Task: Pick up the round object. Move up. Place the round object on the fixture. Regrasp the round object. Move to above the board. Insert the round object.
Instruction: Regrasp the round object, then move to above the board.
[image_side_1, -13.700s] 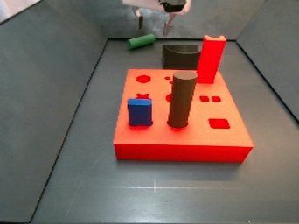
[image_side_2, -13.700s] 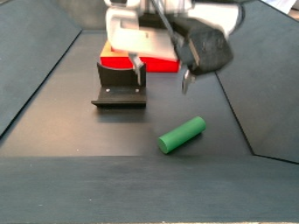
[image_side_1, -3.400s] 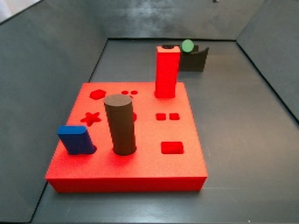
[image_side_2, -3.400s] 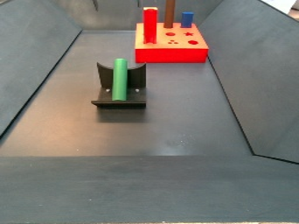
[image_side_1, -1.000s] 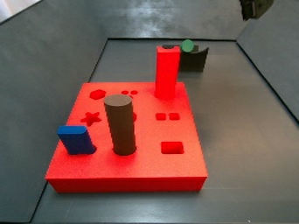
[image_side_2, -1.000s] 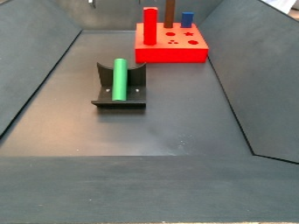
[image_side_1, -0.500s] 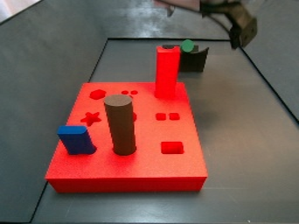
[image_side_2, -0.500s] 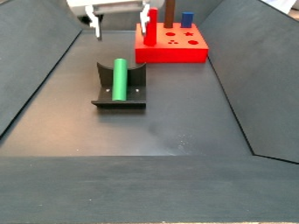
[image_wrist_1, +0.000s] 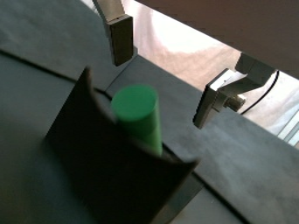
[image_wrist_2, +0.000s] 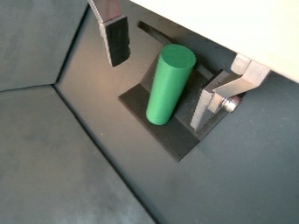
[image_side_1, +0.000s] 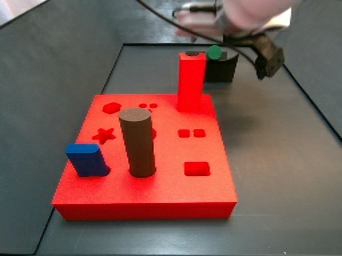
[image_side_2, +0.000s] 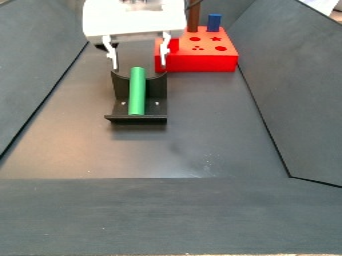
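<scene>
The round object, a green cylinder peg (image_side_2: 135, 90), lies lengthwise in the notch of the dark fixture (image_side_2: 136, 114). It shows in both wrist views (image_wrist_2: 170, 83) (image_wrist_1: 138, 109), and its round end shows in a side view (image_side_1: 213, 52). My gripper (image_side_2: 135, 63) is open and empty, just above the peg's far end, with one finger on each side of it (image_wrist_2: 160, 94) (image_wrist_1: 162, 92). The fingers (image_wrist_2: 117, 39) do not touch the peg. The red board (image_side_1: 147, 150) with shaped holes lies apart from the fixture (image_side_1: 222, 68).
On the board stand a tall red post (image_side_1: 191, 80), a dark brown cylinder (image_side_1: 136, 143) and a blue block (image_side_1: 87, 158). Sloped dark walls (image_side_2: 54, 90) close in the floor on both sides. The arm's body (image_side_1: 247, 15) hangs over the fixture.
My gripper has come down from above into both side views and now straddles the peg on the fixture. The peg and the board have moved since the first pictures.
</scene>
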